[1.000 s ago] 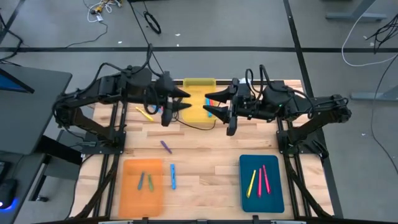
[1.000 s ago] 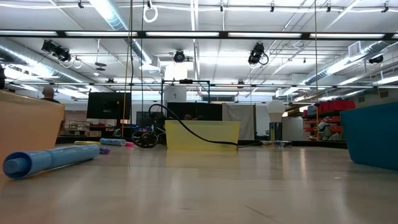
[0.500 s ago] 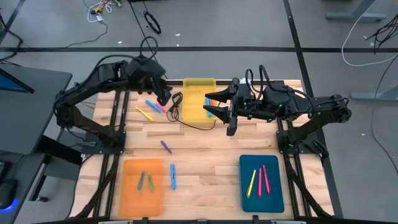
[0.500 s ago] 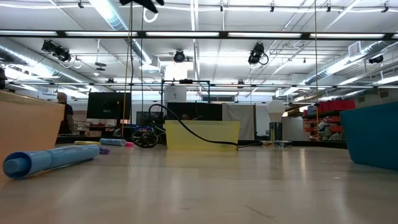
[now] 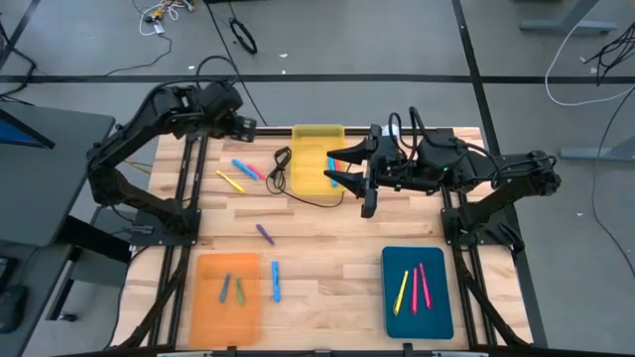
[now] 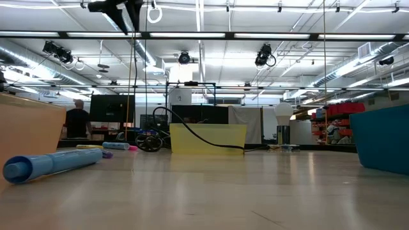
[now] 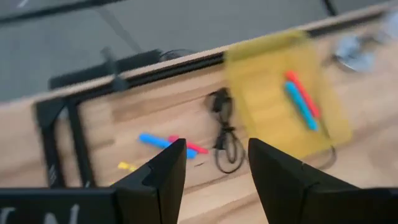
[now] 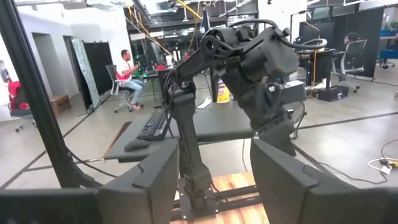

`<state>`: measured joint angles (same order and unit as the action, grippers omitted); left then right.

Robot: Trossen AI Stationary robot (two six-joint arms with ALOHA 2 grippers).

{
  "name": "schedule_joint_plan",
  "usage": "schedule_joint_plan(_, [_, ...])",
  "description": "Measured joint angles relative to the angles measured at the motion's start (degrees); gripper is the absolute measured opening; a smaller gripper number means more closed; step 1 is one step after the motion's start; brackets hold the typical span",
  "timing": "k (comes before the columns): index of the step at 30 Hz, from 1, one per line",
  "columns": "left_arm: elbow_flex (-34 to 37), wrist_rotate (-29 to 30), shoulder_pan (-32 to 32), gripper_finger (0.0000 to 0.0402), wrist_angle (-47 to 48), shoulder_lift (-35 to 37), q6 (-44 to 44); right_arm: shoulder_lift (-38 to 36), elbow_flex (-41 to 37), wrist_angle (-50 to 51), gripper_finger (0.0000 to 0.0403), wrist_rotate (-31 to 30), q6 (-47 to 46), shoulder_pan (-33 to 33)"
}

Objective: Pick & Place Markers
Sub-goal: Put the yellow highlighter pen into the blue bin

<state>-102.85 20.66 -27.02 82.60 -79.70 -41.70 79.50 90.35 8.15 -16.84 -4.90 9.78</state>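
Note:
Markers lie about the wooden table: a blue and a pink one [image 5: 246, 169], a yellow one [image 5: 230, 181], a purple one [image 5: 264, 234], a blue one [image 5: 276, 281]. Two lie in the orange tray [image 5: 203, 312], three in the teal tray [image 5: 437, 312]. A red and a blue one [image 7: 301, 99] lie in the yellow tray [image 5: 310, 174]. My left gripper [image 5: 246, 125] hangs open high above the table's far left part, tipped down, nothing between its fingers [image 7: 168, 174]. My right gripper [image 5: 342, 164] is open and level above the yellow tray's right edge, holding nothing.
A thin black cable [image 5: 283, 169] loops on the table from the yellow tray's left side across its near edge. The low view shows the blue marker [image 6: 51, 163] close by, and a person [image 6: 78, 121] in the room beyond the table.
My left gripper has swung from beside the yellow tray toward the table's far left corner, tipping from level to pointing down and rolling about its own line. Its fingers stay equally apart. Nothing on the table has moved.

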Motion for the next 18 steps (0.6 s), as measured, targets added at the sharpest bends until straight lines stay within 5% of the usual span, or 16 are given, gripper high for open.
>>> schedule_joint_plan(18, [0.11, 1.85, -9.00, 0.0179, 7.44, -0.54, -31.48, 0.00, 0.00, 0.47, 0.0199, 0.08, 5.77, 0.00])
